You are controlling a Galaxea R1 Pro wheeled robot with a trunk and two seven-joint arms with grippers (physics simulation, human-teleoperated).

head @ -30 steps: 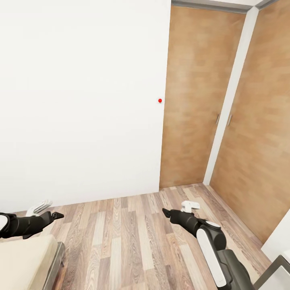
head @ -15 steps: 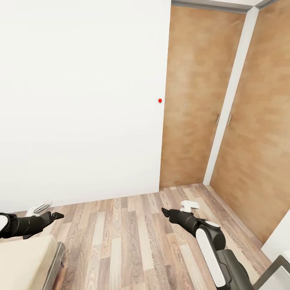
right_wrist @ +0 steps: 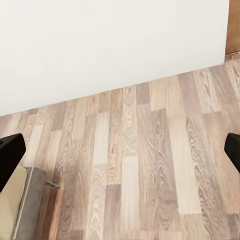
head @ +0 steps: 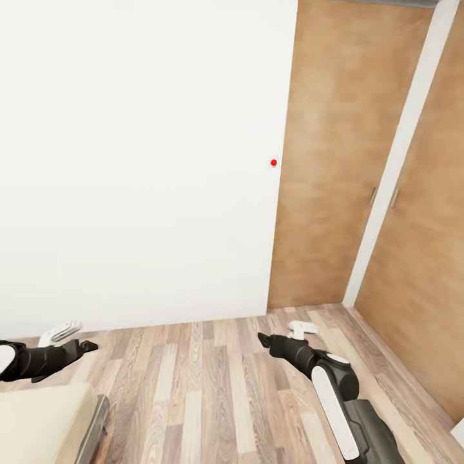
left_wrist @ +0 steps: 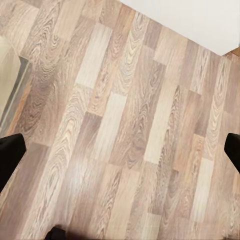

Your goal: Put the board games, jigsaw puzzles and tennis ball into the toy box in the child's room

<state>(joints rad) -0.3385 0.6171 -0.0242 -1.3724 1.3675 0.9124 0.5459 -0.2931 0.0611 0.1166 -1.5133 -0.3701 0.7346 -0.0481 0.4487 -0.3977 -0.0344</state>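
White wall and wooden wardrobe have slid right: view turning left toward bed. Left gripper, right gripper both wide open, empty.

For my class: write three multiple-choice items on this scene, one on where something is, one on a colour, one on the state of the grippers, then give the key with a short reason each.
1. The bed corner lies
A. by the left arm
B. by the right arm
C. against the doors

2. The dot on the white wall is
A. blue
B. red
C. green

3. The grippers are
A. both open, empty
B. both shut
C. one holding a ball

Key:
1 A: the bed sits under the left gripper.
2 B: the dot on the wall is red.
3 A: left gripper and right gripper fingers stand wide apart over bare floor.
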